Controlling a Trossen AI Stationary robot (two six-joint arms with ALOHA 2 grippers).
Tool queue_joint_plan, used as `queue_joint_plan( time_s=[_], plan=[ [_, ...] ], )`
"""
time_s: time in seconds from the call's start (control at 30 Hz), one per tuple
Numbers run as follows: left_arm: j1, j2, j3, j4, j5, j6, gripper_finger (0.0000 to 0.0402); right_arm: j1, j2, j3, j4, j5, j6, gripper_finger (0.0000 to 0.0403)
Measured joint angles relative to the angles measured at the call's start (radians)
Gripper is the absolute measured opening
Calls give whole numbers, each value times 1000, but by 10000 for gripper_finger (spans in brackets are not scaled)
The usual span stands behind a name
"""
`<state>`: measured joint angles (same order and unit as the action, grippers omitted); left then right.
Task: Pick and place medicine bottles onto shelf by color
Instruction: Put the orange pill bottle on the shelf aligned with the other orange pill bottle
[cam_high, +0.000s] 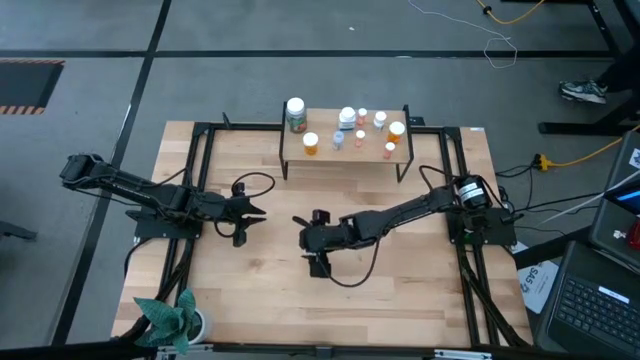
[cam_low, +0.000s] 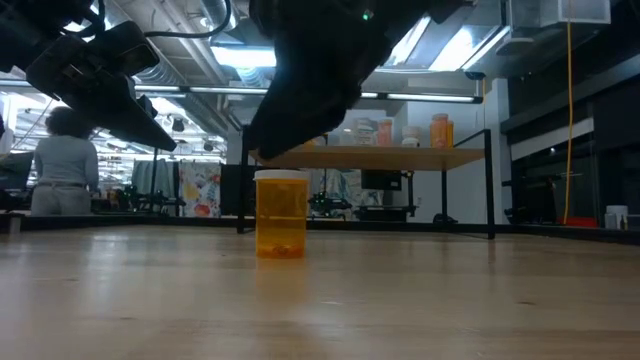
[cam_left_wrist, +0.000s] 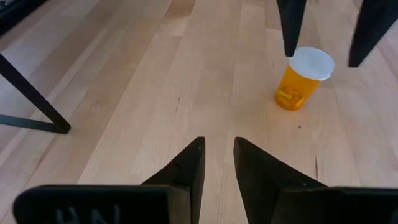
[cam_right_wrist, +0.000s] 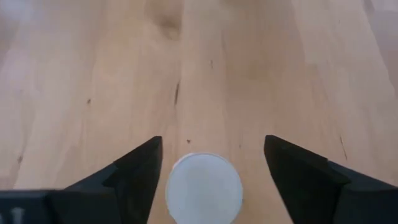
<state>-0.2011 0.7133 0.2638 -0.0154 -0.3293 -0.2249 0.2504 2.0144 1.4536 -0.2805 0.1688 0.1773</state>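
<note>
One orange bottle (cam_low: 281, 215) stands upright on my surface (cam_high: 400, 290), away from the rest: a translucent amber cylinder with a smooth white round cap and small pills lying at its bottom. My right end effector (cam_right_wrist: 213, 171) hangs directly over it, its dark wedge-shaped fingers (cam_right_wrist: 134, 171) spread wide on either side of the cap and clear of it, so it holds nothing. In the high view that end effector (cam_high: 316, 245) sits near the middle of the surface, and the bottle is hidden beneath it there. My left end effector (cam_left_wrist: 219, 163) waits at about 9 o'clock from it, well apart, with its tapered black fingers drawn narrow and nothing between them.

The shelf (cam_high: 345, 152), a light-wood board on thin black legs, stands at 12 o'clock along the far edge. It carries the other bottles (cam_high: 360, 128), all white-capped: a large dark green one (cam_high: 296, 115) at its left end, orange ones and some pale or clear ones, mostly clustered toward the right.

The surface is pale butcher-block wood with fine grain and a few dark knots, framed by black metal rails. A green leafy plant in a white pot stands at its 7 o'clock corner. The floor is grey, with cables and a laptop (cam_high: 600, 305) at 4 o'clock. In the low view a person (cam_low: 65, 165) stands far off under bright ceiling lights.
</note>
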Motion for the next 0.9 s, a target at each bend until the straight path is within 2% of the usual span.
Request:
queue_joint_plan(
  time_s=[0.13, 0.23, 0.63, 0.8, 0.9],
  plan=[
    [0, 0, 0, 0, 0, 0, 80, 2, 0, 0, 10, -60, 1, 320],
    [0, 0, 0, 0, 0, 0, 80, 3, 0, 0, 30, -73, 1, 335],
    [0, 0, 0, 0, -2, 0, 80, 2, 0, 0, -30, -73, -65, 338],
    [0, 0, 0, 0, -2, 0, 80, 2, 0, 0, -45, 4, -79, 338],
    [0, 0, 0, 0, -2, 0, 80, 1, 0, 0, -54, -32, -81, 338]
  ],
)
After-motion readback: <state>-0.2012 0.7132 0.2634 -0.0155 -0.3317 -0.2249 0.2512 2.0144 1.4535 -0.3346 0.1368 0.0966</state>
